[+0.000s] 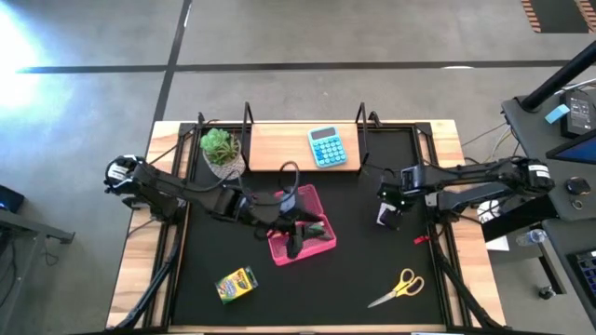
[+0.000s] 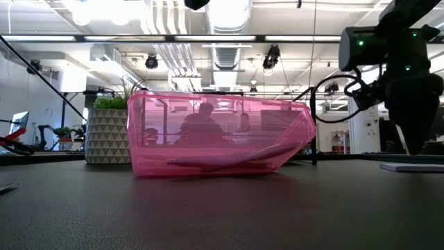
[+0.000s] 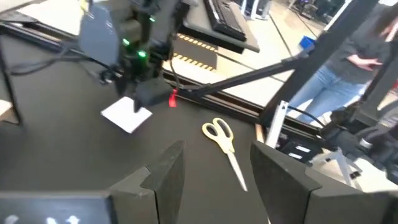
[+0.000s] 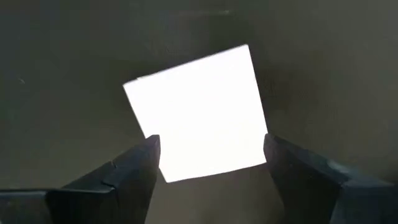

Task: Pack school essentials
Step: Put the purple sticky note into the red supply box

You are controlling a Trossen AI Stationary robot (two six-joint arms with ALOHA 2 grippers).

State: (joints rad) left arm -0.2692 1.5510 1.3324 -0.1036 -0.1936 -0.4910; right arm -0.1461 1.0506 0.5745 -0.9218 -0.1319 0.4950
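The right end effector (image 4: 208, 165) hangs spread wide over a white notepad (image 4: 196, 112) lying right of the pink bin (image 1: 300, 225), gripping nothing. The left end effector (image 1: 296, 234), fingers apart and empty, sits over the bin. The scissors (image 1: 399, 288) and crayon box (image 1: 237, 284) lie unpacked on the near tabletop (image 1: 363, 279), so much seems left.

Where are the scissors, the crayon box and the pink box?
scissors (image 1: 400, 287), high view, on the yellow handles.
crayon box (image 1: 237, 284), high view, middle of its top face.
pink box (image 2: 215, 135), low view, on its see-through side wall.
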